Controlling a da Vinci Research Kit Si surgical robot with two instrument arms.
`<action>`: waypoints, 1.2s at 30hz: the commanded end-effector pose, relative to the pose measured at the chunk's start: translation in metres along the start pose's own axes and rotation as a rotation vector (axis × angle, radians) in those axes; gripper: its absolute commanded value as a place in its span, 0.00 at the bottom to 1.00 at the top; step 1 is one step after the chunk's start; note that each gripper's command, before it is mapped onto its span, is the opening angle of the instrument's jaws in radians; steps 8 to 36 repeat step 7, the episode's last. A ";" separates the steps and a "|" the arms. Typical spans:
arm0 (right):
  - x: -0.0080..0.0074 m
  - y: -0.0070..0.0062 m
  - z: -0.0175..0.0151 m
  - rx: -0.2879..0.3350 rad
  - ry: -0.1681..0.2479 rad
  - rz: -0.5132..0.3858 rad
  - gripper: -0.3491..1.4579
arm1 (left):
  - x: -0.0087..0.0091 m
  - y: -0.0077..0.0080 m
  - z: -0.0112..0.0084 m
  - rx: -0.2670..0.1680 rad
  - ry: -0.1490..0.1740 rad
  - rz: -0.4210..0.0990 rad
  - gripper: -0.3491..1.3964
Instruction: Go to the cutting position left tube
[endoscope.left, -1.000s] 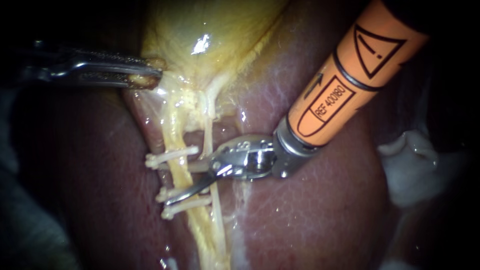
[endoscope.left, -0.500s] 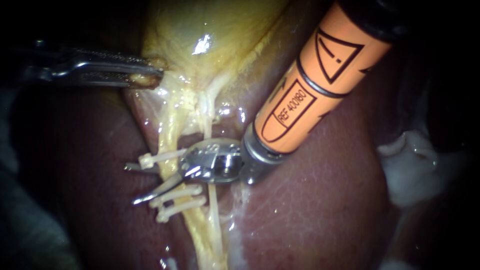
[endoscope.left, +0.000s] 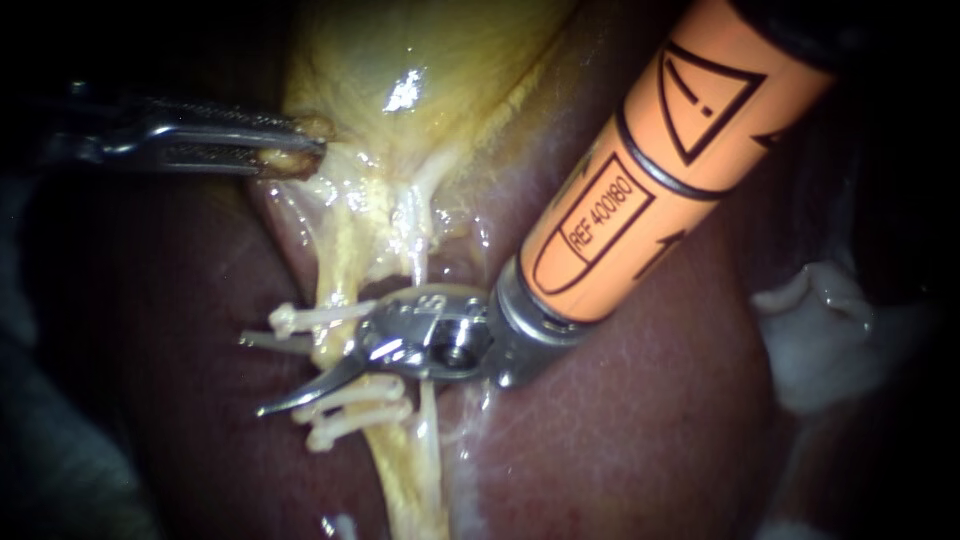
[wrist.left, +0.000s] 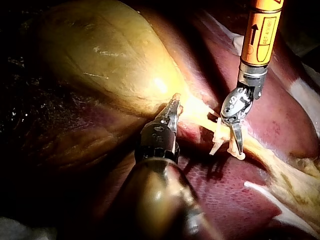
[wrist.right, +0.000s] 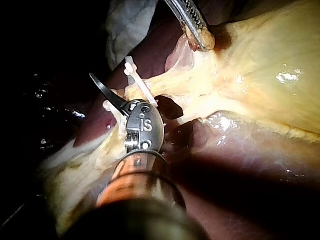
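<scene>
Now, your left tube (endoscope.left: 335, 265) runs down from the gallbladder (endoscope.left: 420, 60). Your right instrument (endoscope.left: 255, 375) has its blades spread astride it, between the upper clip (endoscope.left: 310, 317) and the lower pair (endoscope.left: 355, 400). The cutting position looks all but reached, with nothing cut yet. Your left instrument (endoscope.left: 300, 145) pinches the gallbladder's neck.

The right instrument (wrist.right: 107, 92) shows one curved blade beside the white clips (wrist.right: 140, 82) on the tube (wrist.right: 172, 82). Far ahead, the left instrument (wrist.right: 202, 37) clamps yellow gallbladder (wrist.right: 260, 60) tissue. Liver (wrist.right: 240, 165) lies beneath.
</scene>
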 end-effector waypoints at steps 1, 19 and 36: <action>-0.0001 0.0000 0.0000 0.000 -0.001 0.000 0.98 | 0.0000 0.0000 0.0000 -0.001 0.000 0.000 0.00; -0.0002 0.0002 0.0000 0.000 -0.001 -0.001 0.98 | 0.0000 0.0000 0.0000 -0.001 0.000 0.000 0.00; -0.0002 0.0002 0.0000 0.000 -0.001 -0.001 0.98 | 0.0000 0.0000 0.0000 -0.001 0.000 0.000 0.00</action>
